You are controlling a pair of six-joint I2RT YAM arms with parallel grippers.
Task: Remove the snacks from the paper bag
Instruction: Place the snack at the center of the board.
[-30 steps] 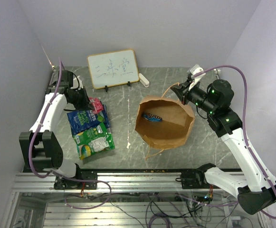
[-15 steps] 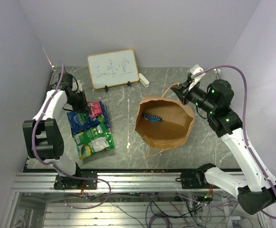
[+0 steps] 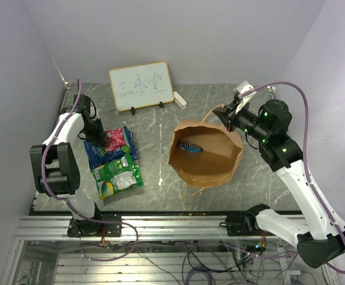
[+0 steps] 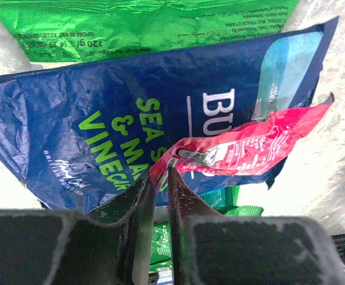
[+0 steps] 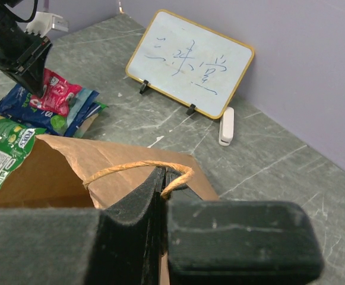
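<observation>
**A:** From above, how are the arms posed?
**B:** The left arm reaches up along the table's (image 3: pixel 160 127) left side and bends back. The left gripper (image 3: pixel 100 138) sits at the edge of the red-pink packet (image 3: pixel 117 139). The right arm stretches forward, with the right gripper (image 3: pixel 221 111) at the far rim of the paper bag (image 3: pixel 214 169).
**A:** What's in the bag?
**B:** It stands open, and one small dark packet (image 3: pixel 190 146) lies inside. The blue packet (image 3: pixel 104 152) and the green packet (image 3: pixel 120 177) lie out on the table, left of the bag.
**A:** And the left wrist view?
**B:** The jaws are pressed nearly together, pinching the red-pink packet's corner. The packet lies over the blue one, with green beyond.
**A:** The right wrist view?
**B:** The fingers are clamped on the bag's twisted handle (image 5: pixel 130 168). A whiteboard (image 5: pixel 190 62) and an eraser (image 5: pixel 226 126) stand behind.
</observation>
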